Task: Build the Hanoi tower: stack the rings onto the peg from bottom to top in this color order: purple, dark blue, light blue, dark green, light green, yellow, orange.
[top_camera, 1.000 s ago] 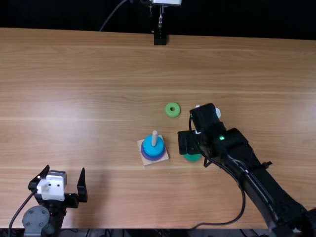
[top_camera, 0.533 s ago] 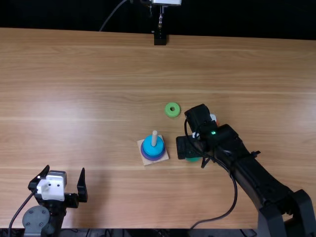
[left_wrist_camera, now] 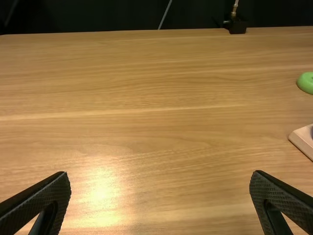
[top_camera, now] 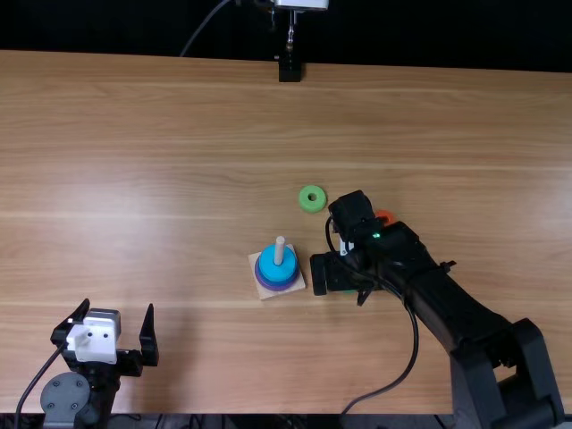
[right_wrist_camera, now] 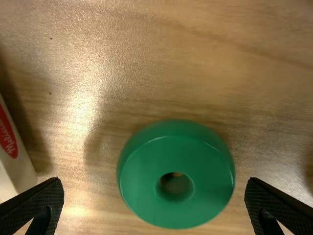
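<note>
My left gripper [top_camera: 119,306] stands open at the near left, its fingers apart in the left wrist view [left_wrist_camera: 160,179]. The right gripper [top_camera: 332,275] is over the dark green ring [top_camera: 349,291], right of the peg base [top_camera: 298,281]. In the right wrist view that gripper [right_wrist_camera: 154,182] is open, with the dark green ring [right_wrist_camera: 146,196] lying flat between its spread fingers. On the peg [top_camera: 280,250] a light blue ring [top_camera: 278,266] tops a purple ring [top_camera: 273,287]; I cannot tell whether a dark blue one lies between.
A light green ring [top_camera: 312,198] lies beyond the peg base. An orange ring [top_camera: 385,216] is partly covered by the right arm. The base's edge [right_wrist_camera: 11,161] stands beside one right finger. A black mount [top_camera: 290,70] sits at the table's far edge.
The right gripper has shifted left toward the peg base, covering more of the dark green ring. The orange ring has come into sight behind the arm. The left arm has kept still.
</note>
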Motion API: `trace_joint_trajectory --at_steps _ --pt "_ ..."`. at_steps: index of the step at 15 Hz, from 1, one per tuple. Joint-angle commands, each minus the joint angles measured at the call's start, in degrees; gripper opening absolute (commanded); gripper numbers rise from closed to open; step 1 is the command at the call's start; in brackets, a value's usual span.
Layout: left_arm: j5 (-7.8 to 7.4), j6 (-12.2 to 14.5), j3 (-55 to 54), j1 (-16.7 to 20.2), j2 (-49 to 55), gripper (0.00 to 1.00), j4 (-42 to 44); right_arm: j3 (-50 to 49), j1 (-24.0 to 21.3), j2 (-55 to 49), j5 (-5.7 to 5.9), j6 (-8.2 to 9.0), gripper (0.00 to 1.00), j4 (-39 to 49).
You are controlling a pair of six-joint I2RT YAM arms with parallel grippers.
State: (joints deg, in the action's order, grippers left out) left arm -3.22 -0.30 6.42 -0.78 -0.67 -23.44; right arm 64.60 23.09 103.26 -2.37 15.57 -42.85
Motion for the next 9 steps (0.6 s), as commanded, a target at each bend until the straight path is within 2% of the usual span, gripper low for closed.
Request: trace_joint_trajectory --at_steps 1,5,9 --pt "-0.36 -0.3 -6.4 -0.5 0.7 1.00 -4.4 1.5 -0.9 1.1 -0.58 0.67 1.00 0.1" --pt "-0.36 -0.3 -6.4 -0.5 0.7 1.00 -4.4 1.8 -0.9 2.7 -0.27 0.56 1.00 0.5" --pt "-0.26 -0.3 -6.4 -0.5 0.7 1.00 -4.4 1.9 -3.2 3.6 -0.05 0.56 1.00 0.8"
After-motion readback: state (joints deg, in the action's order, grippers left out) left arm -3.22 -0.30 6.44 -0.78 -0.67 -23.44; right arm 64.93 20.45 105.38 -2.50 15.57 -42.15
